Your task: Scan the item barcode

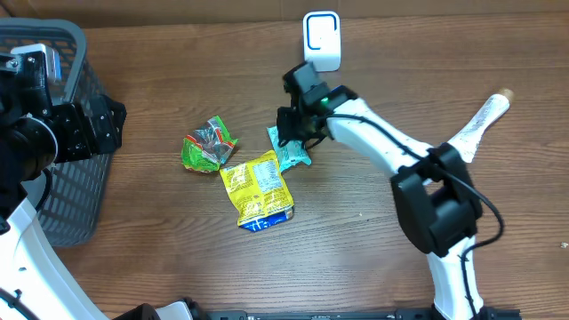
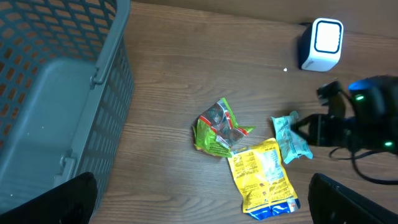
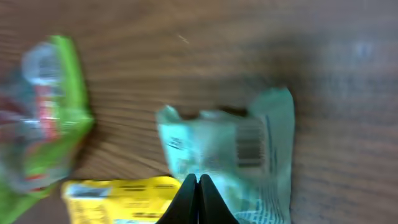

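Teal packet (image 1: 290,149) lies barcode-up on the desk (image 1: 160,231), near side of the scanner (image 1: 321,40). Right tool (image 3: 198,182) is pressed together, apparently pinching the packet's edge; left tool (image 2: 200,183) is spread, idle. Lifting and scanning remain.

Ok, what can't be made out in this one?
Right wrist: the barcode on the teal packet is motion-blurred and unreadable.
Right wrist: the right fingers are shut over the packet; blur hides whether they pinch it.
Left wrist: the basket is cut off by the left edge; the left fingers are only dark shapes at the bottom edge.
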Available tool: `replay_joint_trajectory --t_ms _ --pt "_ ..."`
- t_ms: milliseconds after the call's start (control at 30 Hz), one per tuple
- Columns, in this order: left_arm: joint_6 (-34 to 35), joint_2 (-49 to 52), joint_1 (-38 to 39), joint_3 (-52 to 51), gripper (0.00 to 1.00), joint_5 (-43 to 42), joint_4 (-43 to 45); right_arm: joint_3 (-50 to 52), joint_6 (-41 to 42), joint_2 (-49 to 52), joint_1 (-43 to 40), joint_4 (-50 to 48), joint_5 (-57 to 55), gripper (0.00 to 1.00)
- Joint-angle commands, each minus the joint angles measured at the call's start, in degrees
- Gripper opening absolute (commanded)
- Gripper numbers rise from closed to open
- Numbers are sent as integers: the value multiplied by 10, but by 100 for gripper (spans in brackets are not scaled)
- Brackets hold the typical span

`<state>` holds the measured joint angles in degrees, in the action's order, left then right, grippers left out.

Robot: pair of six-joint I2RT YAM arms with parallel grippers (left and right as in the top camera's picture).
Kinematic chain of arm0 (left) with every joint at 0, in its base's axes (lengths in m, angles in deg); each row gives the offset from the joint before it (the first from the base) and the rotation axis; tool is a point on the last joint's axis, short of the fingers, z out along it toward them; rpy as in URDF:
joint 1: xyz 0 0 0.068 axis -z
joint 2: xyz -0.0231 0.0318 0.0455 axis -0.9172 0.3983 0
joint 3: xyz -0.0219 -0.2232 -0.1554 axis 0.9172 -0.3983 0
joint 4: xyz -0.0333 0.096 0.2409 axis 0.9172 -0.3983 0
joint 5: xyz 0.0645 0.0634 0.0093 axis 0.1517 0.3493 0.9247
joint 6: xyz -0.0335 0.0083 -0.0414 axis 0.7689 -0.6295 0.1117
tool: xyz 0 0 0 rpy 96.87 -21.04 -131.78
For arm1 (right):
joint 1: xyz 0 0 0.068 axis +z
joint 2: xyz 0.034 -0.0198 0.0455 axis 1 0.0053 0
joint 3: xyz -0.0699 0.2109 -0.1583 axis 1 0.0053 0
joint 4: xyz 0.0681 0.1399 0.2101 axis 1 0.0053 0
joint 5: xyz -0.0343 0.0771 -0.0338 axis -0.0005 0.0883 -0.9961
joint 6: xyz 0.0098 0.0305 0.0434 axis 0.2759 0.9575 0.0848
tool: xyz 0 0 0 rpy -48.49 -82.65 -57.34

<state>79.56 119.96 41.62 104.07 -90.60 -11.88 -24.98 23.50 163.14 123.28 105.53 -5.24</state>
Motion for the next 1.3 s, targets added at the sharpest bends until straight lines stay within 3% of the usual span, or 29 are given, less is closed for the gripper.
replay_joint_trajectory --t_ms 0,167,500,600,700,833,933,967,1100,1267 --pt "-10 1 -5 -2 100 -8 1 -2 72 18 1 31 -39 4" --pt "-10 1 -5 -2 100 -8 1 2 57 21 -1 85 -40 4" --pt "-10 1 -5 -2 100 -8 1 -47 -267 21 -52 120 0 10" --pt "-10 1 -5 -2 100 -8 1 -98 -324 21 -71 153 -50 10" --pt "-10 1 -5 -2 100 -8 1 -177 -356 21 -85 205 -32 20" --pt "-10 1 -5 -2 100 -8 1 -225 -318 21 -86 225 15 36" --pt "-10 1 -5 -2 100 -8 1 -214 -225 25 -83 186 37 36" --pt "-10 1 -5 -2 100 -8 1 -208 -206 27 -82 172 36 35" --pt "-10 1 -5 -2 100 -8 1 -182 -76 46 -78 144 -2 12" --pt "-10 1 -5 -2 100 -8 1 -149 10 59 -78 177 -10 4"
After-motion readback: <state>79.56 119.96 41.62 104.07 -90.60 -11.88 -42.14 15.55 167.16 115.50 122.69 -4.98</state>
